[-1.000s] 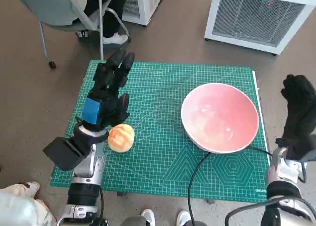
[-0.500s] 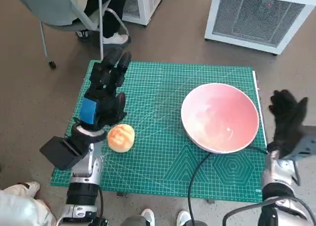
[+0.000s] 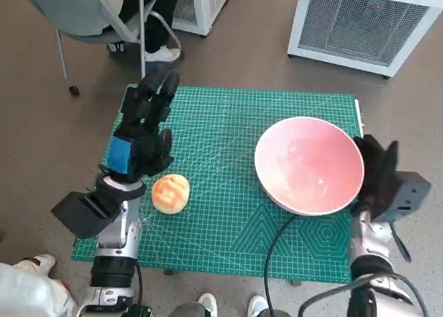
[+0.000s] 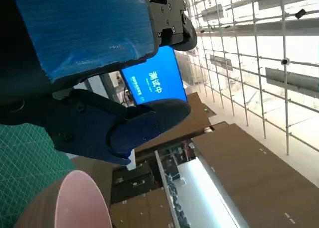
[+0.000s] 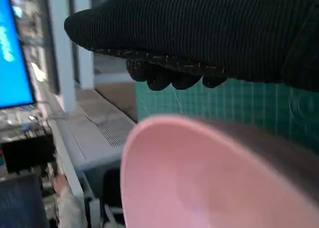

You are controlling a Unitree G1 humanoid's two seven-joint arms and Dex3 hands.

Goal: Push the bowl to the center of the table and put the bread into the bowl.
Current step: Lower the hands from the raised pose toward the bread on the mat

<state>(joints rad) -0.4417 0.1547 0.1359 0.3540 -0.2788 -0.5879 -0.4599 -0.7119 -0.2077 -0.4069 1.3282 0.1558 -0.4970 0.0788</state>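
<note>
A pink bowl (image 3: 309, 164) stands on the right half of the green cutting mat (image 3: 221, 144); its rim also shows in the left wrist view (image 4: 79, 200) and it fills the lower right of the right wrist view (image 5: 199, 178). A round bread roll (image 3: 170, 192) lies on the mat at the left. My left hand (image 3: 142, 133) hovers over the mat's left edge just beyond the roll, fingers stretched and holding nothing. My gloved right hand (image 3: 377, 171) is right beside the bowl's right rim, fingers spread and empty; whether it touches the rim I cannot tell.
A chair (image 3: 97, 19) with a person's feet under it stands beyond the mat's far left corner. A white grilled unit (image 3: 363, 23) sits on the floor at the far right. A black cable (image 3: 277, 241) runs over the mat's near edge.
My right hand has swung in from off the table's right side to the bowl's right rim. The left hand has drifted slightly left. Bowl and roll have barely moved.
</note>
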